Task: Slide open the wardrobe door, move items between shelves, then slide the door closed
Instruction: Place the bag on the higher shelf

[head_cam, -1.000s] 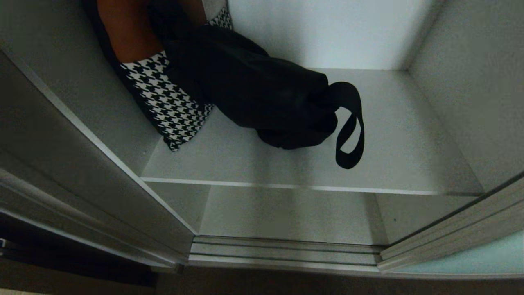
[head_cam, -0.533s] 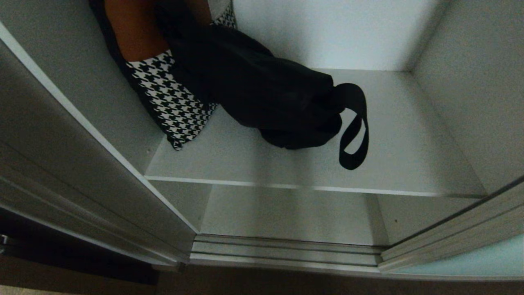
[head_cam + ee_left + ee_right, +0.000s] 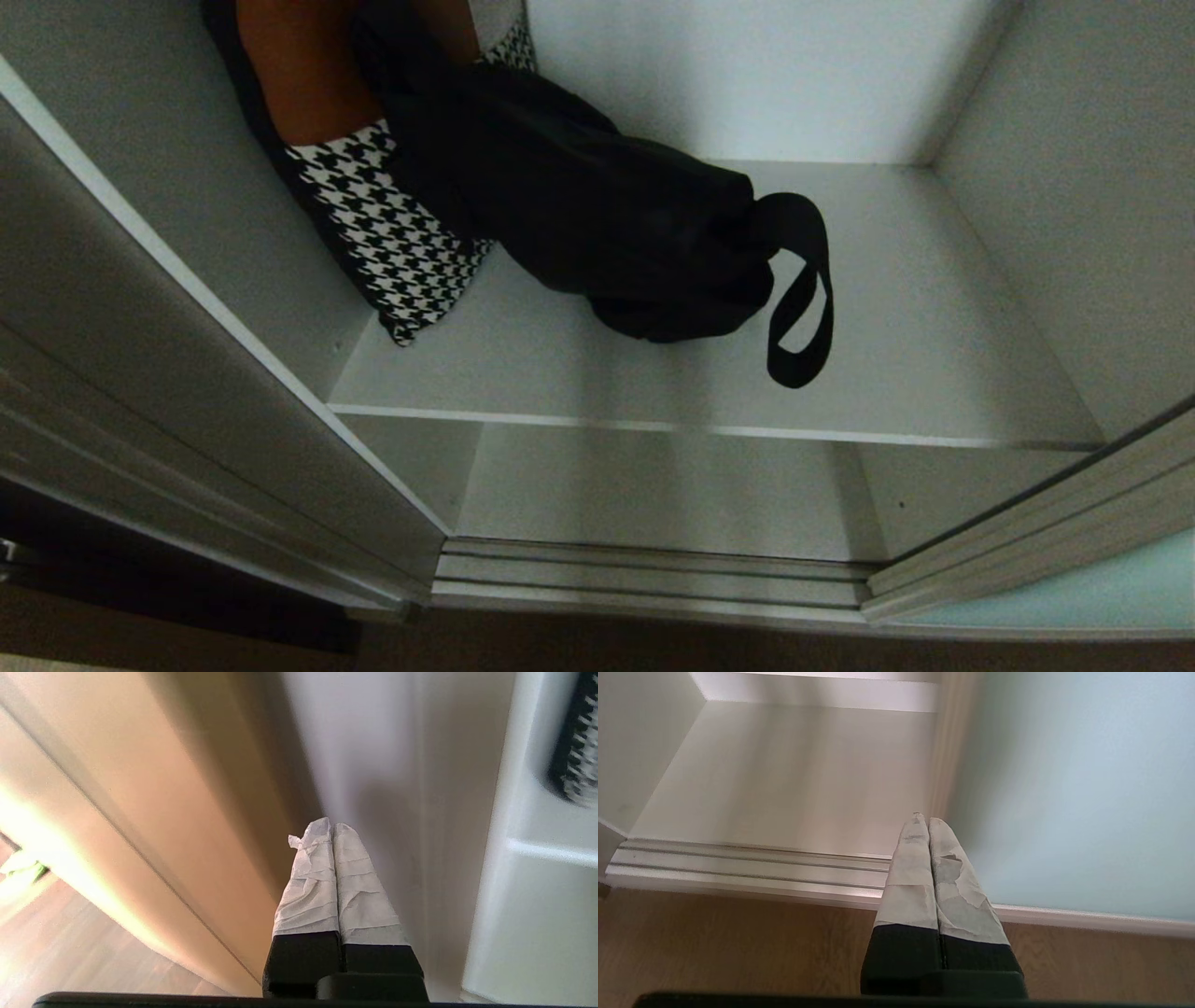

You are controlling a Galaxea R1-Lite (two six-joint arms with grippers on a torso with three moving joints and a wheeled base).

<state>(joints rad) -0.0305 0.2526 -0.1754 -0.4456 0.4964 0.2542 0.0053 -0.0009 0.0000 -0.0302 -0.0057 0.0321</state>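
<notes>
The wardrobe stands open, the sliding wardrobe door pushed to the right. On the upper shelf, far left, the houndstooth piece leans under the black bag, whose strap loop may snag. Both tops are cut off. The left gripper and right gripper are pressed together, empty.

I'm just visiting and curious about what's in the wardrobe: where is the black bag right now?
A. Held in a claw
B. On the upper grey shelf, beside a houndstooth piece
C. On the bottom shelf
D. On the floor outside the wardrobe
B: the black bag lies on the upper shelf against the houndstooth piece, and both claws are shut and empty.
</notes>
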